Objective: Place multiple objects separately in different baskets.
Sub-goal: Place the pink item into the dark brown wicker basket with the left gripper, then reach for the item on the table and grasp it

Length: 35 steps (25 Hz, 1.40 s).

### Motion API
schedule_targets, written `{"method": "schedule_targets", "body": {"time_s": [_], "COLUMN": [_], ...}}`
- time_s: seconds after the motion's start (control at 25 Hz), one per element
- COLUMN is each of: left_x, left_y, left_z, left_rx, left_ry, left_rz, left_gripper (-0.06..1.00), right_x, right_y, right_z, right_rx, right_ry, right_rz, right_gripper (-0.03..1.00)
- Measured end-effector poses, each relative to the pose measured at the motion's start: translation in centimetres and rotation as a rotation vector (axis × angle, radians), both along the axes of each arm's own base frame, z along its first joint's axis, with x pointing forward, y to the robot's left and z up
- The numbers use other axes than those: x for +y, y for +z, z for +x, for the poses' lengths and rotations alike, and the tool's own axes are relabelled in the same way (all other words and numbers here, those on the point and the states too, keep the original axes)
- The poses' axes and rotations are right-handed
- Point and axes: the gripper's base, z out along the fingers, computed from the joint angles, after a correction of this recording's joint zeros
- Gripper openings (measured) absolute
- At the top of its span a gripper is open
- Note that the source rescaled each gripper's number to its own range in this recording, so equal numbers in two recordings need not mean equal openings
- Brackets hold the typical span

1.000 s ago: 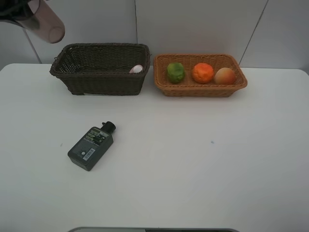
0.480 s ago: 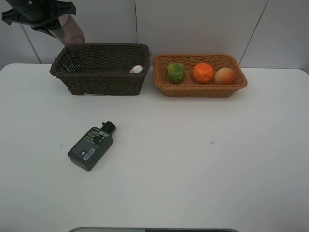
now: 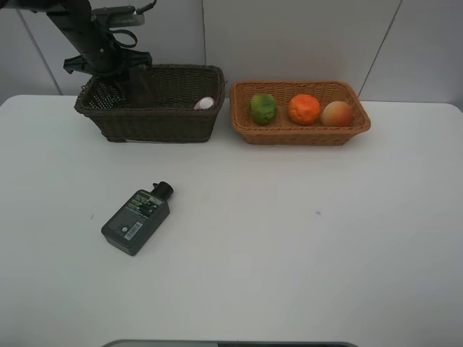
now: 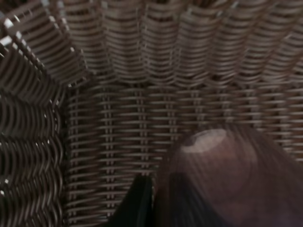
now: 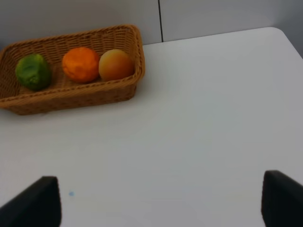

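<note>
Left pincer (image 3: 137,81) was down inside the dark brown basket (image 3: 163,123), at the basket's left end, clamped on the translucent purplish cup (image 4: 222,179). Wrist view showed the cup just above the woven floor, beside a corner of the basket; contact with the floor could not be told. Pink white-capped bottle (image 3: 205,103) lay in the same basket, toward its right end, only partly seen over the rim.

Orange-tan basket (image 3: 300,136) stood just beside the dark one, along the counter's (image 3: 304,238) far edge. It held 3 fruits in a row: green round fruit (image 3: 263,108), orange (image 3: 304,109), red-yellow peach (image 3: 336,114).

Dark flat labelled bottle (image 3: 136,219) lay flat on the counter, left of centre, well apart from both baskets.

Right pincer (image 5: 160,201) hung over bare counter, jaws spread wide, nothing between them.
</note>
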Motion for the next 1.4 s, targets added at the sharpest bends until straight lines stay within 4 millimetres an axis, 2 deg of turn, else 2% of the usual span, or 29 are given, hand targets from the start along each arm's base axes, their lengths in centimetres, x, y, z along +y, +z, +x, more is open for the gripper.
{"method": "schedule_targets", "body": {"time_s": [0.16,0.44,0.56,0.68,0.8,0.88,0.92,1.04,1.12,1.4], "left_x": [0.0,0.0,0.0,0.0,0.0,0.0,-0.1,-0.1,-0.1,-0.5], "left_y": [-1.4,-1.4,-1.4,-1.4,-1.5,-1.5,-1.5,-1.2,0.0,5.4], "left_z": [0.1,0.1,0.1,0.1,0.1,0.0,0.0,-0.1,-0.2,-1.5], "left_rx": [0.030,0.028,0.032,0.034,0.037,0.044,0.048,0.049,0.028,-0.044], "left_ry": [0.000,0.000,0.000,-0.001,-0.001,0.000,0.001,0.002,0.000,-0.018], "left_rz": [0.004,0.004,0.004,0.005,0.005,0.002,0.000,-0.004,-0.009,-0.019], "left_gripper": [0.00,0.00,0.06,0.28,0.66,0.85,0.91,0.96,0.97,0.97], "right_x": [0.0,0.0,0.0,0.0,0.0,0.0,0.0,0.0,0.0,0.0], "right_y": [0.0,0.0,0.0,0.0,0.0,0.0,0.0,0.0,0.0,0.0], "right_z": [0.0,0.0,0.0,0.0,0.0,0.0,0.0,0.0,0.0,0.0], "right_rx": [0.000,0.000,0.000,0.000,0.000,0.000,0.000,0.000,0.000,0.000], "right_ry": [0.000,0.000,0.000,0.000,0.000,0.000,0.000,0.000,0.000,0.000], "right_rz": [0.000,0.000,0.000,0.000,0.000,0.000,0.000,0.000,0.000,0.000], "right_gripper": [0.90,0.90,0.90,0.90,0.90,0.90,0.90,0.90,0.90,0.90]}}
